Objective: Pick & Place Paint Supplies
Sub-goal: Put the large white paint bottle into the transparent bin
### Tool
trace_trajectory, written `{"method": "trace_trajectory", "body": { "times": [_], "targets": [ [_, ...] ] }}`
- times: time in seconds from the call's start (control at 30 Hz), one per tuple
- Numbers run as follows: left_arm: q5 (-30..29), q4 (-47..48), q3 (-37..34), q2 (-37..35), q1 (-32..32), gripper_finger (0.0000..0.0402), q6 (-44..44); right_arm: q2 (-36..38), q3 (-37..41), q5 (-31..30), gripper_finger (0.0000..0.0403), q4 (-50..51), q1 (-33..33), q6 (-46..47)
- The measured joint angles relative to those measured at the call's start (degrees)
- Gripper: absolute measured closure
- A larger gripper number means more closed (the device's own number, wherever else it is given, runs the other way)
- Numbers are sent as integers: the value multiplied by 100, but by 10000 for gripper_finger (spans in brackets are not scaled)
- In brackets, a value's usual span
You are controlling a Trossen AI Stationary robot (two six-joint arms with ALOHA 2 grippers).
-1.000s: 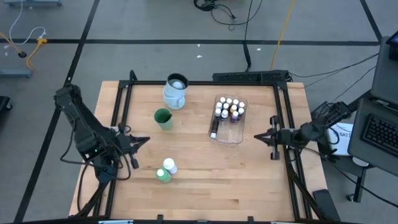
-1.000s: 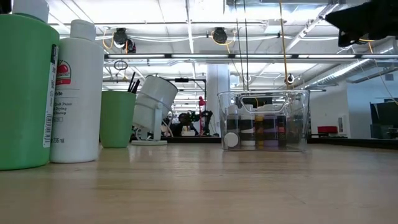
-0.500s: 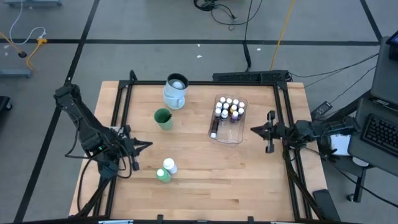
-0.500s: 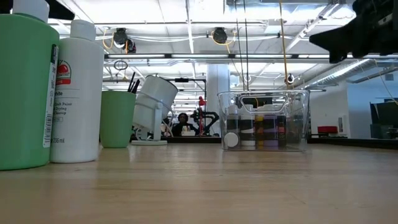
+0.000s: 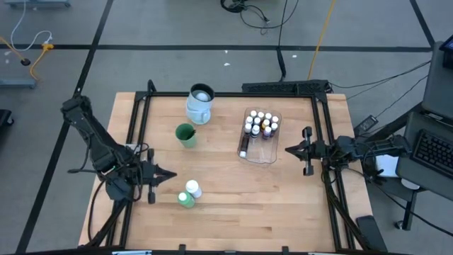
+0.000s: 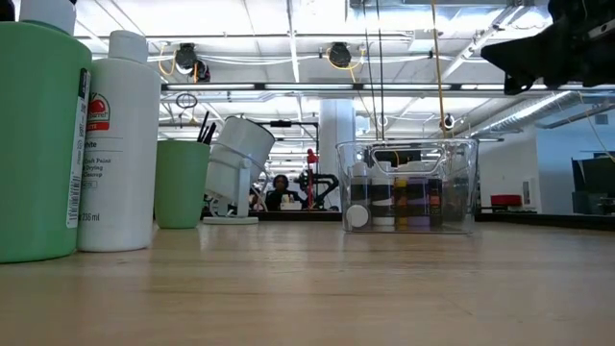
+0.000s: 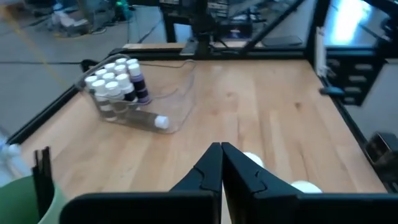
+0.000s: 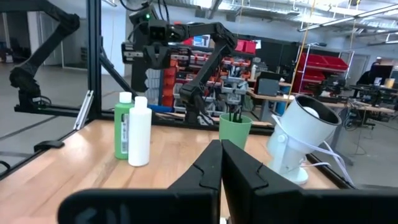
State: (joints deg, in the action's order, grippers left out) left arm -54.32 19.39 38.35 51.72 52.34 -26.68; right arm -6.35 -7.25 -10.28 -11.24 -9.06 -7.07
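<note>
Roughly eleven tiny bottles (image 5: 260, 125) (in tub (image 5: 257, 156)), two large bottles (image 5: 189, 193), one cup (image 5: 186, 134)

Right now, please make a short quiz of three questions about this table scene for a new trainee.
1. True or false: the small bottles stand inside the clear tub.
2. Which stands nearest the left gripper? A) white mug B) green bottle C) clear tub
3. What holds the brushes?

Key: 1 true. 2 B. 3 the green cup.
</note>
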Motion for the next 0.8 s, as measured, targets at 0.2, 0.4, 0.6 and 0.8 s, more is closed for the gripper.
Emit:
{"method": "trace_trajectory", "body": {
  "times": [0.2, 0.4, 0.6, 0.8],
  "targets": [
    [545, -81, 0, 185, -533, 365, -698, -2, 0, -2, 400, 36, 0, 37],
    [1466, -530, 375, 1109, -973, 300, 438, -2, 0, 5, 402, 37, -1, 211],
    [1929, 1147, 1605, 1659, -1402, 224, -411, -2, 0, 7, 400, 155, -2, 214],
    [3102, 2128, 2378, 2255, -1741, 152, -1095, -4, 0, 7, 399, 376, -2, 223]
  ]
}}
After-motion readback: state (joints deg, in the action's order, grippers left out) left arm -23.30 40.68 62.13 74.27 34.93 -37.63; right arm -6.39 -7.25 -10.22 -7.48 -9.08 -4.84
